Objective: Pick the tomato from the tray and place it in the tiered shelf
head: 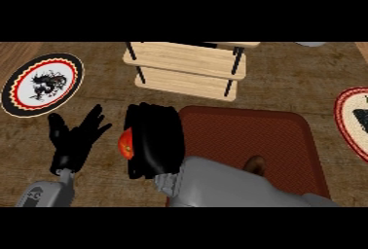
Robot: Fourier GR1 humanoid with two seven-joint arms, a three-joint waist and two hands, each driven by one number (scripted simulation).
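Right robot hand [152,141], black, is curling its fingers round the small red tomato [126,144]; only the tomato's left side is showing past the fingers. Hand and tomato are sitting just off the left edge of the dark red rectangular tray [277,141], over the brown wood-grain table [101,104]. The grey right forearm is coming in from the lower edge and lying across the tray's lower left part.

Left robot hand [74,138], black, is resting open to the left of the right one, fingers straight and spread, pointing up the view, holding nothing.

Tray: its visible red surface is showing nothing on it except a small dark brown shape near the forearm, which I cannot identify.

Light wooden tiered shelf [188,68] with thin black posts is standing above the hands, near the tray's top left corner; its visible boards are carrying nothing.

Round plate with black-and-red rim and dark centre motif [42,83] is lying at far left. A second patterned plate [354,121] is lying at the right edge, partly cut off.
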